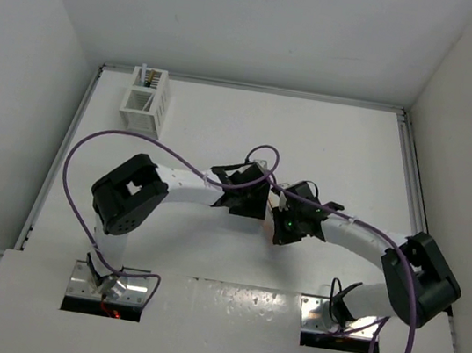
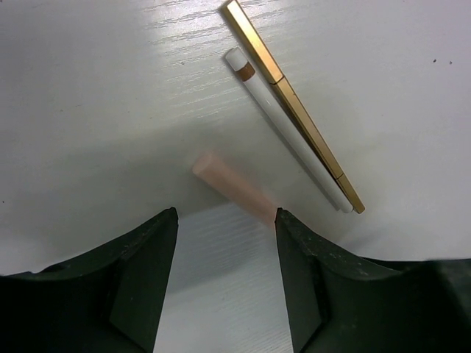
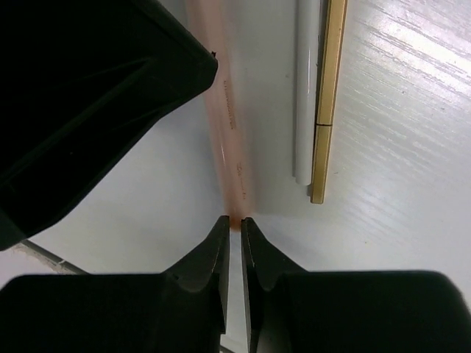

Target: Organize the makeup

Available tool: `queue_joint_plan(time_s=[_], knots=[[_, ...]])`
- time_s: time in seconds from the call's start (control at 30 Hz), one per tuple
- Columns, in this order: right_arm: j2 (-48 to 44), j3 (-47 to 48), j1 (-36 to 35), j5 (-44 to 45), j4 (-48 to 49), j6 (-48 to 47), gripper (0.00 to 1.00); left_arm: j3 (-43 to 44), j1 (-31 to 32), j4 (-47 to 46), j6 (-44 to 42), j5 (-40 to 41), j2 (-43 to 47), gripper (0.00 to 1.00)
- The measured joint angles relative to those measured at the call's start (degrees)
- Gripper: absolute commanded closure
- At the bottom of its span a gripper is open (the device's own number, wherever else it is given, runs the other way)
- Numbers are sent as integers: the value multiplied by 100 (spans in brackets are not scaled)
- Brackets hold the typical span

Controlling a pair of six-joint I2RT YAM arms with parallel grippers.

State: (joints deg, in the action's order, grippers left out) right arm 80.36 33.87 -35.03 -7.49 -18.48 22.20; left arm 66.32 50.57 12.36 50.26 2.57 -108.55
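Note:
A salmon pink makeup stick (image 3: 224, 125) lies on the white table, and my right gripper (image 3: 234, 220) is shut on its near tip. Beside it lie a white stick (image 3: 305, 95) with a brown band and a gold stick (image 3: 329, 95), side by side and touching. In the left wrist view the pink stick (image 2: 232, 184) runs up to the right finger of my left gripper (image 2: 227, 215), which is open with only bare table between its fingers. The white stick (image 2: 287, 132) and the gold stick (image 2: 294, 110) lie farther out. Both wrists hide most of the sticks in the top view.
A white slatted square box (image 1: 147, 99) stands at the table's far left with several sticks upright in it. The left gripper's black body (image 3: 96, 95) hangs close over the pink stick's far end. Purple cables loop over both arms.

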Motion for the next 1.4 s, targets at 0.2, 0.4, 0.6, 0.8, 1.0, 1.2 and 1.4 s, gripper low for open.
queue_joint_plan(time_s=[0.2,0.4,0.6,0.8,1.0,1.2,1.4], knots=[[129,87,0,-83,20,122,92,28,-4,28,0,-7,-17,38],[249,208,0,-197,7,144,94,33,-4,33,0,-7,-22,38],[131,297,0,-323,-153,133,90,74,-4,59,-2,-31,-48,38],[-90,341,0,-267,-267,52,94,164,-48,87,-2,-160,-111,38],[-44,656,101,98,-599,-205,100,179,-81,94,0,-236,-125,38],[306,774,195,186,-638,-337,100,181,-105,94,0,-289,-127,38],[671,774,223,-15,-640,-313,100,188,-107,94,-4,-304,-136,38]])
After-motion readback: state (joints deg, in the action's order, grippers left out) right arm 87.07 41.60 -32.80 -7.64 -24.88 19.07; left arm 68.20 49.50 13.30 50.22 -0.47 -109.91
